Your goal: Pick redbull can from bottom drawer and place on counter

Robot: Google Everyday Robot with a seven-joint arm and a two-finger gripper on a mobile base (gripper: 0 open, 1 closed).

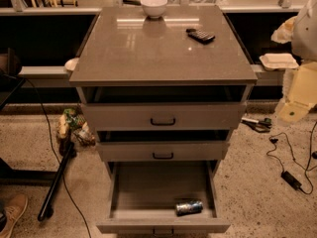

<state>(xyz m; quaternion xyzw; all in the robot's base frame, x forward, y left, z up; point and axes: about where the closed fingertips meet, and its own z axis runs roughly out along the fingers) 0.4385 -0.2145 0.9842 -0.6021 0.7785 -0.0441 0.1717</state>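
Redbull can [189, 207] is in the bottom drawer [143, 187]. It lies on its side at the front right, just beside the front wall, with its shiny end pointing left. That drawer is pulled well out toward you, and you can see most of its floor.

The tool [293, 112] is the pale cream shape at the right edge of your view. It sits beside the cabinet well above the desk top, well apart from the can. Can't tell whether it's released or clenched, and it isn't touching anything of the task.

The desk [148, 53] is the glossy grey-brown top. It carries a white bowl [154, 6] at rear centre and a black keypad gadget [200, 35] at rear right. The two are apart.

The top drawer [198, 117] and middle drawer [198, 151] each sit slightly out, with a dark gap above the front.

On the floor to your right are black cables with a power brick [292, 180]. To your left are a black pole [55, 185], some snack bags [72, 127] and a tan shoe [12, 209] at the corner. A white takeaway box [279, 61] is on the pale ledge [42, 72] behind.
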